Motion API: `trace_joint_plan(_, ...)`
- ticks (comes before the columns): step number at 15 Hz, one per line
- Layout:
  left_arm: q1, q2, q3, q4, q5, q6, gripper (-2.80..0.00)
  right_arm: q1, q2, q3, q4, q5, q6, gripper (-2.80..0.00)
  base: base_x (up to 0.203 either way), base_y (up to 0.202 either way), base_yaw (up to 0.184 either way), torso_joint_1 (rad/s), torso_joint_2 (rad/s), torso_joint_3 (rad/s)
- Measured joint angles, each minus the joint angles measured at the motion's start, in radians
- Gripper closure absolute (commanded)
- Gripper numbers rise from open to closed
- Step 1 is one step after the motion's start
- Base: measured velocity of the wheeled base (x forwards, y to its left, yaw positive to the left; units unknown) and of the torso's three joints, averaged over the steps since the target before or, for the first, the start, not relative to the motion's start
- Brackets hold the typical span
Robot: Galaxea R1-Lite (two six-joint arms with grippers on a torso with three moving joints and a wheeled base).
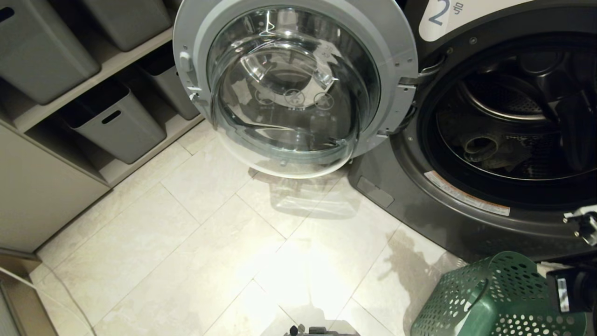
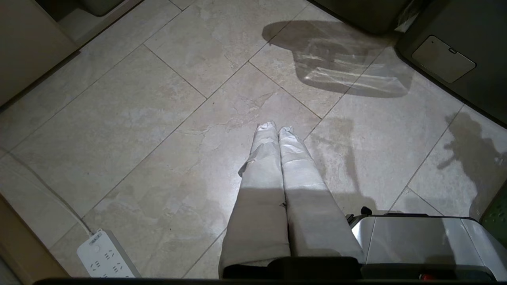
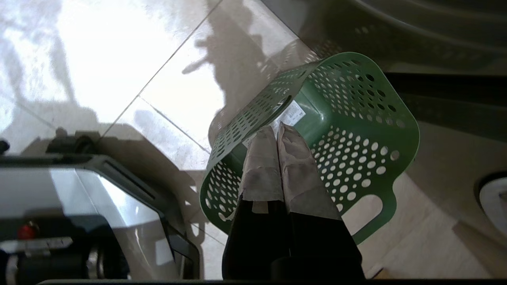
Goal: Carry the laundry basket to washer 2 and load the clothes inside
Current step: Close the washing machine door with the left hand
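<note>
The basket (image 1: 494, 298) is sitting on the tiled floor (image 1: 186, 242) just before washer 2 (image 1: 466, 205), whose door (image 1: 294, 84) is standing wide open. The clothes (image 1: 489, 151) are lying inside the drum. Grey bins (image 1: 116, 121) are lining shelves on the left. The right end effector (image 3: 277, 130) is hanging over the basket, fingers pressed together, empty. Only the left wrist view is showing the left end effector (image 2: 275, 128), likewise pinched together and empty, over bare floor near a power strip (image 2: 105, 255).
</note>
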Motion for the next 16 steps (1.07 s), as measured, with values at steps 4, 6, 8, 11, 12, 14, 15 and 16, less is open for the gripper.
trace_joint_plan(4, 0.0, 0.0, 0.0, 0.0, -0.001, 0.0, 0.0, -0.107, -0.229, 0.292, -0.098, 0.18, -0.119, 0.0, 0.0, 0.0, 0.0, 0.0, 0.0, 0.0)
trace_joint_plan(6, 0.0, 0.0, 0.0, 0.0, 0.0, 0.0, 0.0, -0.127, -0.363, 0.364, -0.048, 0.197, -0.125, 0.0, 0.0, 0.0, 0.0, 0.0, 0.0, 0.0)
trace_joint_plan(8, 0.0, 0.0, 0.0, 0.0, 0.0, 0.0, 0.0, -0.138, -0.51, 0.39, 0.036, 0.211, -0.124, 0.0, 0.0, 0.0, 0.0, 0.0, 0.0, 0.0)
trace_joint_plan(11, 0.0, 0.0, 0.0, 0.0, -0.001, 0.0, 0.0, -0.151, -0.726, 0.402, 0.142, 0.233, -0.113, 0.0, 0.0, 0.0, 0.0, 0.0, 0.0, 0.0)
trace_joint_plan(12, 0.0, 0.0, 0.0, 0.0, 0.0, 0.0, 0.0, -0.154, -0.77, 0.404, 0.17, 0.237, -0.104, 0.0, 0.0, 0.0, 0.0, 0.0, 0.0, 0.0)
trace_joint_plan(14, 0.0, 0.0, 0.0, 0.0, 0.0, -0.001, 0.0, -0.156, -0.811, 0.404, 0.174, 0.242, -0.086, 0.0, 0.0, 0.0, 0.0, 0.0, 0.0, 0.0)
trace_joint_plan(15, 0.0, 0.0, 0.0, 0.0, -0.001, 0.0, 0.0, -0.156, -0.822, 0.405, 0.174, 0.246, -0.091, 0.0, 0.0, 0.0, 0.0, 0.0, 0.0, 0.0)
trace_joint_plan(16, 0.0, 0.0, 0.0, 0.0, 0.0, -0.001, 0.0, -0.14, -0.833, 0.405, 0.174, 0.247, -0.1, 0.0, 0.0, 0.0, 0.0, 0.0, 0.0, 0.0)
